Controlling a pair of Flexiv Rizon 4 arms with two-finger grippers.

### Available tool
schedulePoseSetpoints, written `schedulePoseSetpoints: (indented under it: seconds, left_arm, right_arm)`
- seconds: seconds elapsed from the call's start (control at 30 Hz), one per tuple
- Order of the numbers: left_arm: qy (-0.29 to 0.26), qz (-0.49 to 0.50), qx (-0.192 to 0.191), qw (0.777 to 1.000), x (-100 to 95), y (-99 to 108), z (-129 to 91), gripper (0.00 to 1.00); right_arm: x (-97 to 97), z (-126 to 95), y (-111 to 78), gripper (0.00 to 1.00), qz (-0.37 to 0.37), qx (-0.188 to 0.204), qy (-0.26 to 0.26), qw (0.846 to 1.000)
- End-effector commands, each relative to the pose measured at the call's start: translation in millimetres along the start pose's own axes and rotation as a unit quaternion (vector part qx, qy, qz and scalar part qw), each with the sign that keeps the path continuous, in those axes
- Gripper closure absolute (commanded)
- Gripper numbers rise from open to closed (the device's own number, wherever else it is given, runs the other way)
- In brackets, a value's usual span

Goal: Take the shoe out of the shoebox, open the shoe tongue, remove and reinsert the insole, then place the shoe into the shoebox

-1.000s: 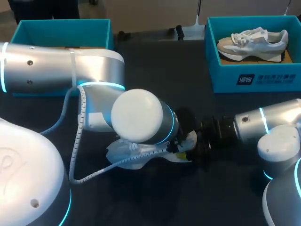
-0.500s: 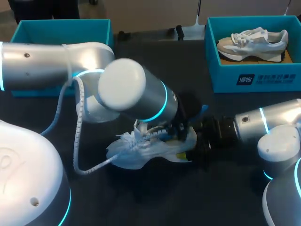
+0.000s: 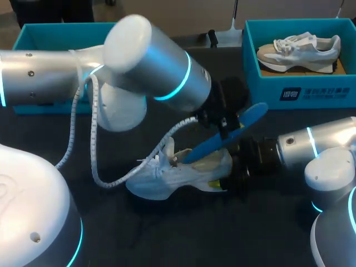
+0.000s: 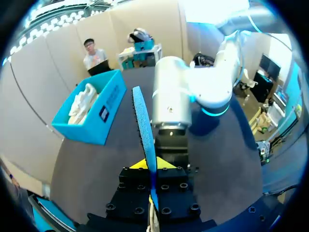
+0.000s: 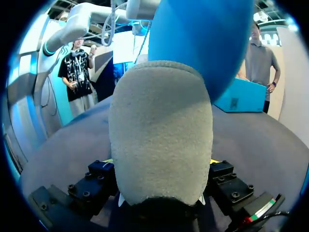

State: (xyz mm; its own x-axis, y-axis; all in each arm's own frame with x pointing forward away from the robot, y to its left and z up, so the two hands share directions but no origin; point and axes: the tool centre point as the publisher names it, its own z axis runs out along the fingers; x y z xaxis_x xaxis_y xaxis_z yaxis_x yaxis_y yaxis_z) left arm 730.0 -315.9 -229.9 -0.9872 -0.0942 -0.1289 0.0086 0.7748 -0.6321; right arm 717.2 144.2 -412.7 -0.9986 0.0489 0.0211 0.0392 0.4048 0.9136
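**Position of the parts.** The shoe (image 3: 178, 173) lies on its sole on the table (image 3: 183, 72), a little toward 6 o'clock from the table's middle. Its toe points to 9 o'clock and its heel to 3 o'clock. The shoebox (image 3: 267, 92) stands at 1 o'clock, well apart from the shoe, and holds a second shoe (image 3: 297, 47).

**Grip state.** Our left gripper (image 3: 225, 123) is clamped on the blue insole (image 3: 219, 139), which shows edge-on between its two yellow tips in the left wrist view. Our right gripper (image 3: 222, 177) comes in from 3 o'clock and is closed on the shoe's heel, one finger on each flank. We judge this from the right wrist view, where the grey heel fills the gap between the fingers.

**Governing relation.** The insole's long axis runs from 8 o'clock to 2 o'clock and slants upward:
- The 8 o'clock end is low and sits inside the shoe's opening.
- The 2 o'clock end is free and raised above the heel and the right gripper.
- The left gripper holds the insole between these ends, nearer the free one.

**Judgement.** We take the insole to be partly withdrawn. To clear it, we would pull along its own axis toward 2 o'clock and upward while the right gripper anchors the heel. A sideways pull risks bending the insole against the collar.
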Motion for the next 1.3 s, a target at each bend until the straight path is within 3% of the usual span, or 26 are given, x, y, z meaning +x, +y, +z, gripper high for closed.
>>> schedulePoseSetpoints:
  seconds: [0.03,0.47,0.6,1.1,1.3]
  left_arm:
    - [0.100,0.009,0.021,0.995,-5.4,-8,-15,1.00]
    - [0.154,0.085,0.119,0.977,-13.2,-57,-80,1.00]
    - [0.152,0.108,0.166,0.968,-17.8,-73,-118,1.00]
    - [0.152,0.108,0.166,0.968,-17.8,-73,-118,1.00]
    - [0.123,0.088,0.231,0.961,-9.8,-79,-161,1.00]
  right_arm:
    - [0.6,1,1.5,1.00,0.000,0.002,-0.001,1.000]
    - [0.6,1,1.5,1.00,0.000,0.002,-0.001,1.000]
    - [0.6,1,1.5,1.00,0.000,0.002,-0.001,1.000]
    - [0.6,1,1.5,1.00,0.000,0.002,-0.001,1.000]
    - [0.6,1,1.5,1.00,0.000,0.002,-0.001,1.000]
